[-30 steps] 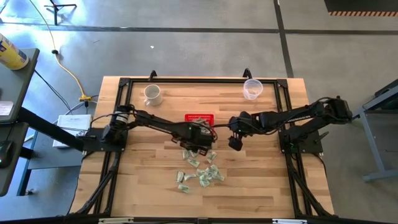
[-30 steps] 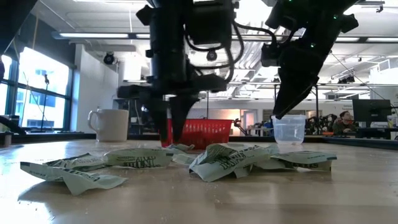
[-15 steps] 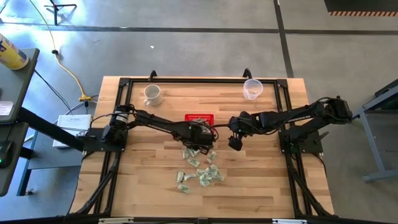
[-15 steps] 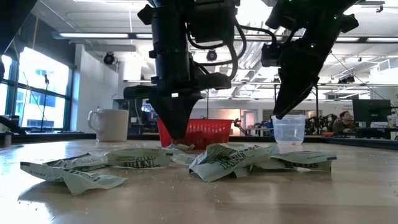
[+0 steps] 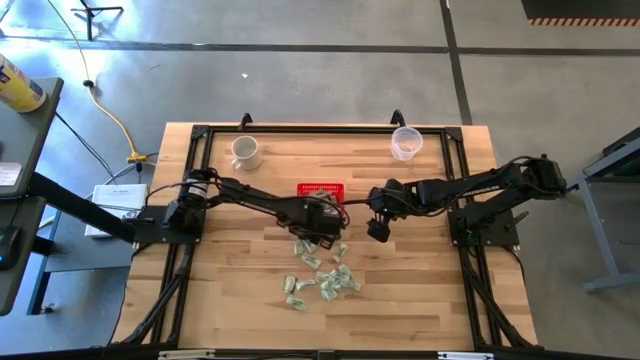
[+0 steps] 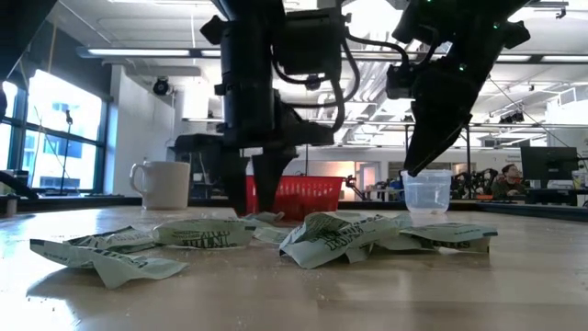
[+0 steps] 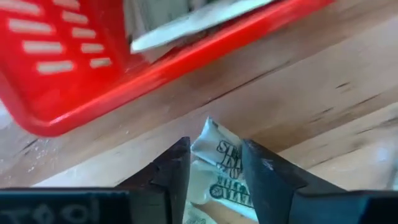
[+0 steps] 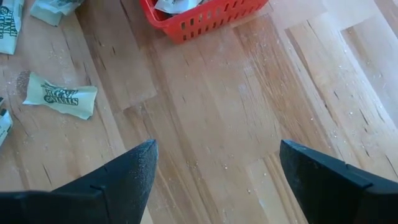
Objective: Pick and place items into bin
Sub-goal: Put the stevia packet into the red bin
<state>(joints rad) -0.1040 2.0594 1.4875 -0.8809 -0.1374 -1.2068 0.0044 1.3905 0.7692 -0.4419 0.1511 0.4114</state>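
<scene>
Your left gripper (image 7: 214, 171), pinched shut about two seconds ago, now straddles a green-and-white wrapper (image 7: 219, 163) with jaws narrowly parted (not yet clamped), just at 6 o'clock of the red basket (image 5: 321, 189). So re-close before lifting. Your right gripper (image 5: 379, 231) waits wide open at the basket's 4 o'clock.

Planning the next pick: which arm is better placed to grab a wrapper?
Left. Its end effector is down at the pile beside the bin, fingers straddling a wrapper. The right end effector hangs open over bare wood.
</scene>
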